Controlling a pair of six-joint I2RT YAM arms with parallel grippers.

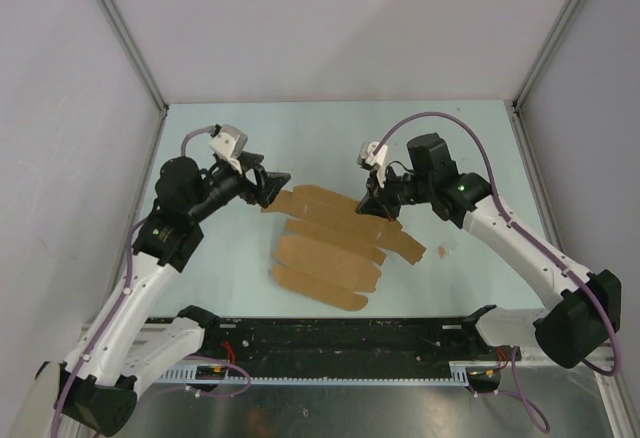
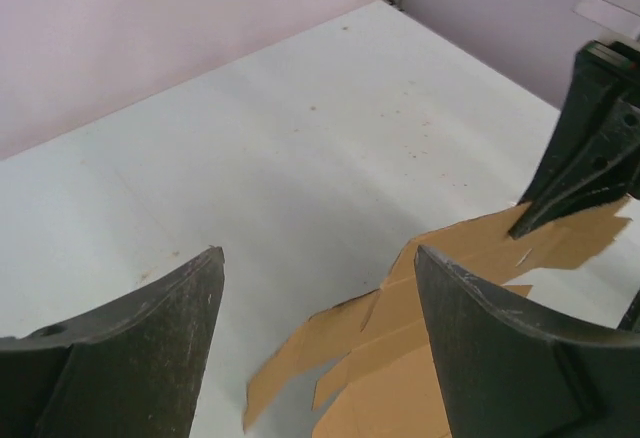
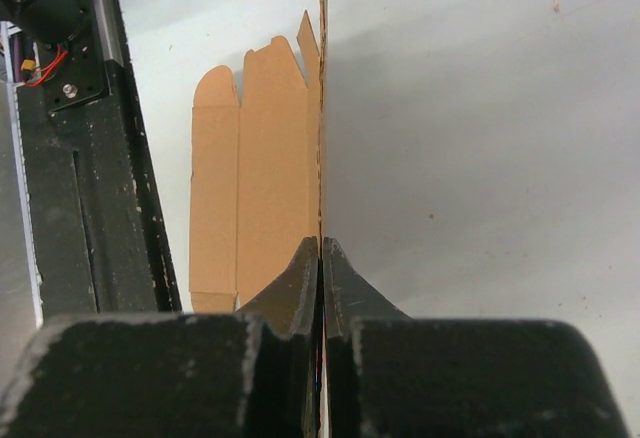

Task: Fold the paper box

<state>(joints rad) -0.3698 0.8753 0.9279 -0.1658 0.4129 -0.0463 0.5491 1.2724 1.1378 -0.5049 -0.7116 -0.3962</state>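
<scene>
Starting from the near edge, a black rail (image 1: pixel 330 336) runs between the two arm bases. Just beyond it the paper box (image 1: pixel 325 253) lies on the pale surface (image 1: pixel 330 138). It is not yet a box. It is a partly raised brown die-cut sheet with flaps and crease lines, spread at a slant across the middle. A small pale scrap (image 1: pixel 443 251) lies near its right end; I cannot tell what it is.

Farther on, both arms reach the far side of the sheet. The right arm (image 1: pixel 470 203) has its jaws closed on the far-right edge. In the right wrist view the two fingers (image 3: pixel 300 278) meet with the thin cardboard pinched between them, and a strip of it rises edge-on above them. I think this grip serves to lift one panel along its crease, so that a wall can stand up.

The left arm (image 1: pixel 190 193) is at the far-left corner of the sheet. Its jaws stand wide and hold nothing. In the left wrist view the corner lies low beside the right finger (image 2: pixel 500 338), apparently untouched. Probably this arm is placed there to steady the opposite end, because thin cardboard bends easily away from the crease.

Beyond the arms there is only bare surface up to the grey walls.
</scene>
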